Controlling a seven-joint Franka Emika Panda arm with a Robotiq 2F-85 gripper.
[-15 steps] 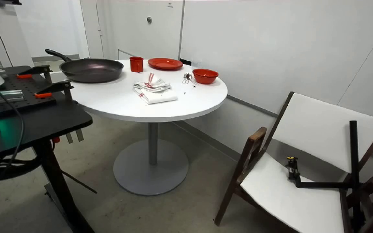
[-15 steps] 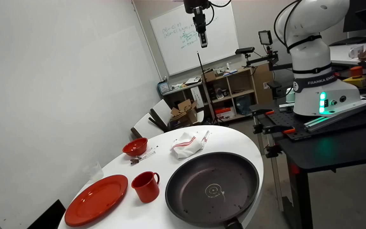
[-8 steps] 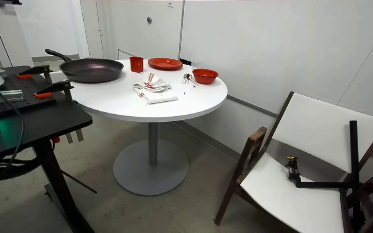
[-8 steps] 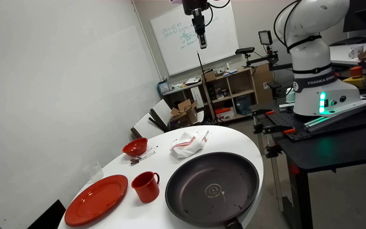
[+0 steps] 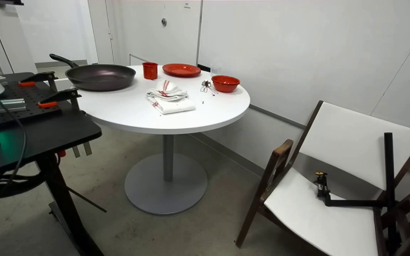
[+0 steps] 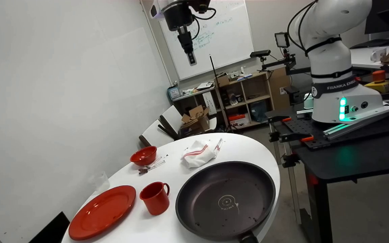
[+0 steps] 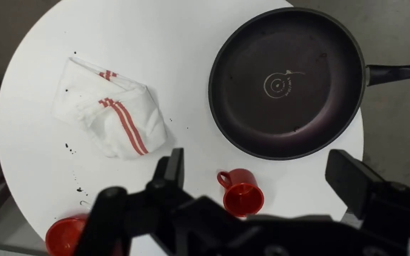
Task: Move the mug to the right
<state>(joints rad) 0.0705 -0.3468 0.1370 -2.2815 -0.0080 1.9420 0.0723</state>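
Note:
The red mug [image 5: 150, 71] stands upright on the white round table [image 5: 133, 117], between the black pan and the flat red plate. It also shows in an exterior view [image 6: 155, 199], with its handle towards the towel side. In the wrist view the mug [image 7: 242, 193] appears between the finger lines, far below, its lower rim partly cut off by the gripper body. My gripper [image 7: 256, 167] is open, with wide-spread fingers and nothing between them. In an exterior view the gripper [image 6: 191, 60] hangs high above the table, apart from everything. It is out of sight in the other camera.
A black pan [image 6: 226, 200] is close beside the mug; its handle overhangs the table edge. The red plate [image 6: 103, 212] lies on the mug's other side. A folded towel [image 7: 119, 110], a red bowl [image 5: 225, 84] and a small metal whisk-like item [image 6: 150, 167] are also on the table.
In an exterior view the gripper has moved left and lower, and more of the arm now shows at the top. The mug and the other table things have not moved.

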